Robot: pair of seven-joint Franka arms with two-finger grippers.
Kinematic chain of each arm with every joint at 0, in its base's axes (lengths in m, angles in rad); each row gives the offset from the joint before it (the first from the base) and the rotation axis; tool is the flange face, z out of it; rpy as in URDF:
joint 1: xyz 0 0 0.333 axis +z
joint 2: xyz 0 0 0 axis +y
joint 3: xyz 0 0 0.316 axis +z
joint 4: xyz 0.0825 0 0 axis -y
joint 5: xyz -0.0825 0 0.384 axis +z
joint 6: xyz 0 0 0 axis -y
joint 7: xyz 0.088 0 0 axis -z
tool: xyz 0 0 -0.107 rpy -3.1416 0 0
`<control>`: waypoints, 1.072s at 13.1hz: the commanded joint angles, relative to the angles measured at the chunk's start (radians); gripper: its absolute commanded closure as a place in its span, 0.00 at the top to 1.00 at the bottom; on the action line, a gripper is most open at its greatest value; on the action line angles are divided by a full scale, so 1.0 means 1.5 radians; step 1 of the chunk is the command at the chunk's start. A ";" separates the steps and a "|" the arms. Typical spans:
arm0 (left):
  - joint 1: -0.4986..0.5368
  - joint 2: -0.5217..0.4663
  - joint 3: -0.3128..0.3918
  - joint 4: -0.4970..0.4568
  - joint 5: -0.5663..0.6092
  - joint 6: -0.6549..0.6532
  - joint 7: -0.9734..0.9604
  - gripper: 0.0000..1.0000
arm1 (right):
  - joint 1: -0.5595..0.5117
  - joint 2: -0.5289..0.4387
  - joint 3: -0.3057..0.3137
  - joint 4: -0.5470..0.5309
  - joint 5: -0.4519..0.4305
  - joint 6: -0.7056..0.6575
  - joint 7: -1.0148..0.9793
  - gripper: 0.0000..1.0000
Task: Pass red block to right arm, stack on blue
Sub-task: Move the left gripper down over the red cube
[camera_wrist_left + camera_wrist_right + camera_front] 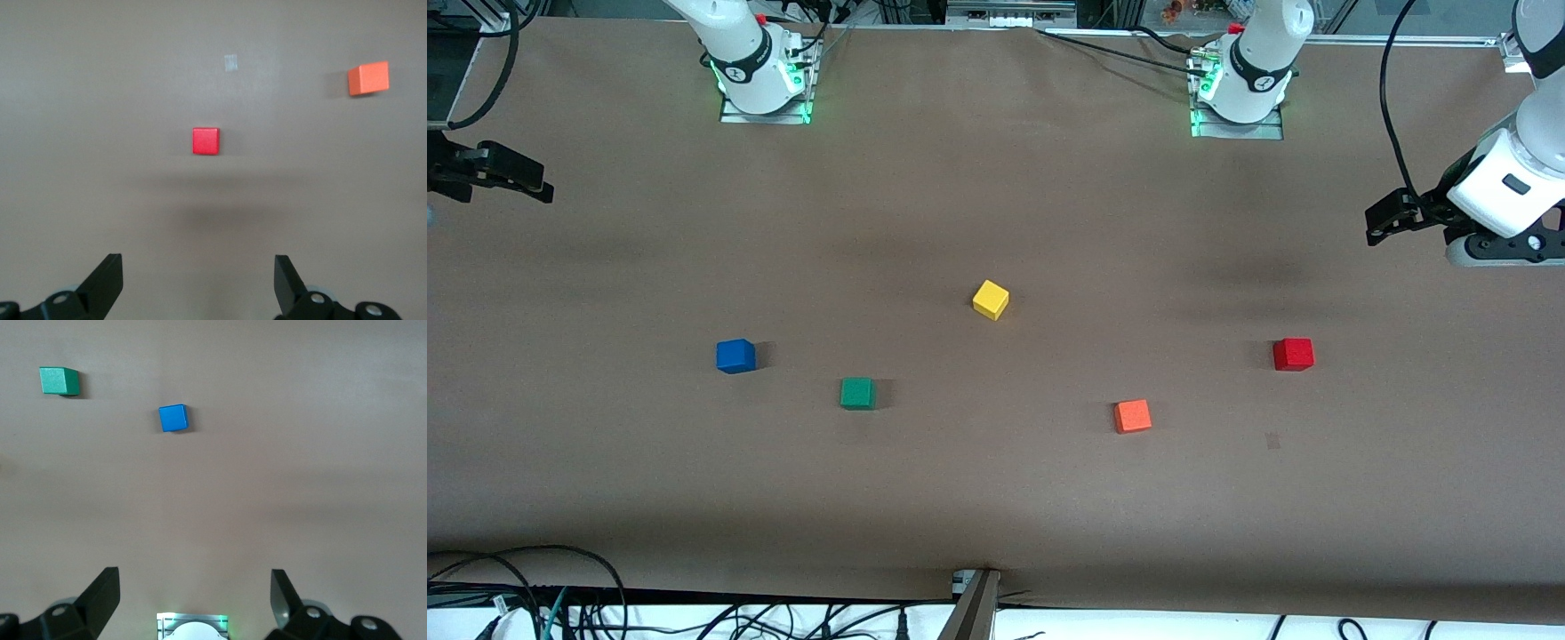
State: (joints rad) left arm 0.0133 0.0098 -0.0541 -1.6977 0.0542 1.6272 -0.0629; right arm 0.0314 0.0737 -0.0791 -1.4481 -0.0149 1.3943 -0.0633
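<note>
On the brown counter (996, 178), seen from the front camera, five cubes lie apart: the red block (1293, 354) toward the left arm's end, the blue cube (735, 356) toward the right arm's end, and between them a green cube (858, 393), a yellow cube (991, 300) and an orange cube (1132, 415). The left gripper (1383, 222) hangs over its end of the counter, the right gripper (503, 173) over the other end; the left arm is moving, the right arm waits. From the left wrist, its fingers (107, 280) are spread and empty, the red block (205, 141) lying apart from them with the orange cube (368, 79) near it. From the right wrist, its fingers (103, 597) are likewise spread and empty, with the blue cube (173, 418) and green cube (59, 381) untouched.
</note>
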 commanded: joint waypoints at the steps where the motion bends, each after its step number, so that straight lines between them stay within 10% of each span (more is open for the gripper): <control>1: -0.002 0.013 0.003 -0.018 -0.012 0.000 0.014 1.00 | -0.005 0.007 0.001 0.015 -0.003 0.000 -0.011 1.00; 7: 0.018 0.129 0.003 -0.041 -0.012 0.201 0.015 1.00 | -0.005 0.007 0.001 0.015 -0.002 0.000 -0.011 1.00; 14: 0.024 0.215 0.002 -0.234 -0.011 0.529 0.019 1.00 | -0.005 0.007 0.001 0.015 -0.002 0.001 -0.011 1.00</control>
State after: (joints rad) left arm 0.0423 0.3333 -0.0488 -1.9931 0.0542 2.3588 -0.0617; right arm 0.0308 0.0749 -0.0798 -1.4478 -0.0149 1.4012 -0.0633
